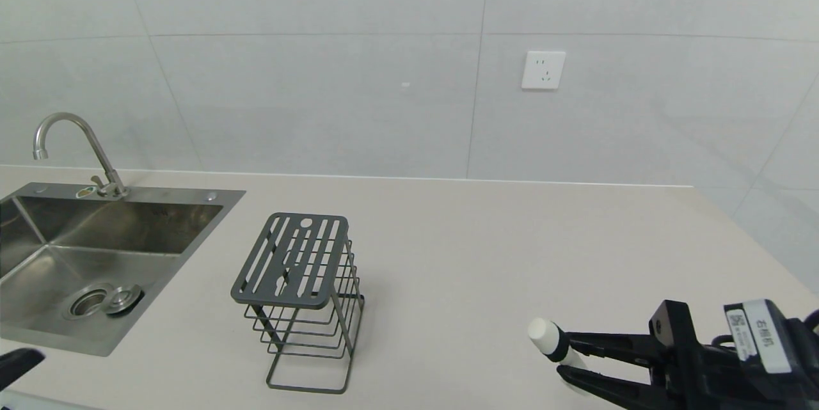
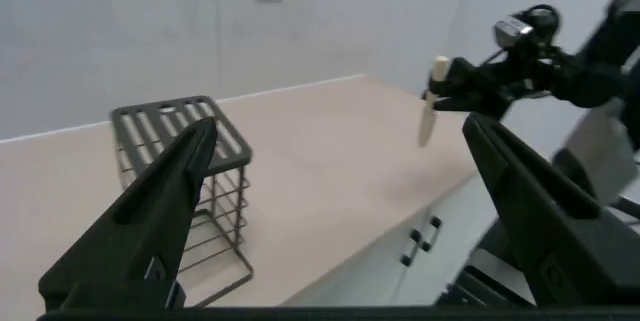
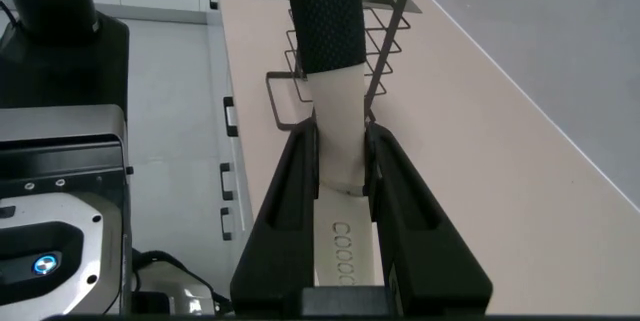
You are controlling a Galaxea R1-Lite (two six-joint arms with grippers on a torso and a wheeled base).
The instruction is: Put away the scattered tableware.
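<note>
Right end effector (image 1: pixel 563 354) tight around white utensil (image 1: pixel 542 332), left end effector (image 2: pixel 340 131) wide; beige counter (image 1: pixel 480 250), wire rack (image 1: pixel 291 260), sink (image 1: pixel 128 228).

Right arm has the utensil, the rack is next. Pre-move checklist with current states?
1. Grip: right gripper shut on the utensil - ok.
2. Rack upright on the counter, top slots free - ok.
3. Counter between utensil and rack bare - ok.
4. Utensil over a slot - not ok, it is off to the robot's right of the rack.
5. Left gripper open, holding nothing, apart from the rack - ok.
6. Which end of the utensil points down - cannot tell.
</note>
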